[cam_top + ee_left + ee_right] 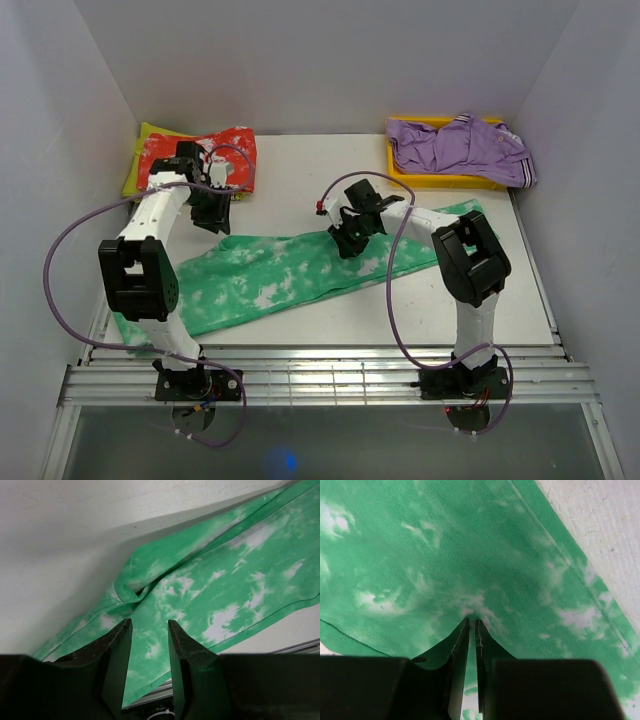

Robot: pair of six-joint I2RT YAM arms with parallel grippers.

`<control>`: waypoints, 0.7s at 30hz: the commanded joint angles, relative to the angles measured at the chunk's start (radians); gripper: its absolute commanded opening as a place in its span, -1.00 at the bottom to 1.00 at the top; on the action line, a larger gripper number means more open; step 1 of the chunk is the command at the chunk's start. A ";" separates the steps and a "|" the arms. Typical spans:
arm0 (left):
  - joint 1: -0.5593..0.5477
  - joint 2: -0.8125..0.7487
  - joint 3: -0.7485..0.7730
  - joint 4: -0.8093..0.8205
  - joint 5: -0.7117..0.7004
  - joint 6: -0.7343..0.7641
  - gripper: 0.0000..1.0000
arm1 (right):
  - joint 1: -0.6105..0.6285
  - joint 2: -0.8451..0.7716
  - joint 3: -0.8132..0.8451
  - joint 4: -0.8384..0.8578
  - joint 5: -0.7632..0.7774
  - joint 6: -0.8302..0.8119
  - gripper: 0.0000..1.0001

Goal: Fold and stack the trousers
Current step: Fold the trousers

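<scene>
The left pincer is hanging with its two dark fingers parted, green cloth showing in the gap between them. The trousers are lying slantwise across the white counter, running from lower left to upper right. Just beyond the fingertips the cloth is bunching into a small pucker. The fingers are not touching the cloth.

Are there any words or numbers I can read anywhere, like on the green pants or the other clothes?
None: no word, number or sign can be read in any view.
trousers: only white blotches, no label showing.
red-and-white garment: blotches only, no writing.
purple garment and yellow tray: no print visible.
</scene>
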 commanded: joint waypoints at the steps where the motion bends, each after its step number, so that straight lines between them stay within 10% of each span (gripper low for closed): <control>1: -0.046 -0.076 -0.037 0.016 -0.107 -0.078 -0.08 | 0.007 -0.013 -0.033 0.003 0.049 -0.048 -0.68; 21: -0.149 0.027 -0.124 0.130 -0.399 -0.198 -0.14 | 0.010 0.014 -0.046 -0.009 0.079 -0.056 -0.70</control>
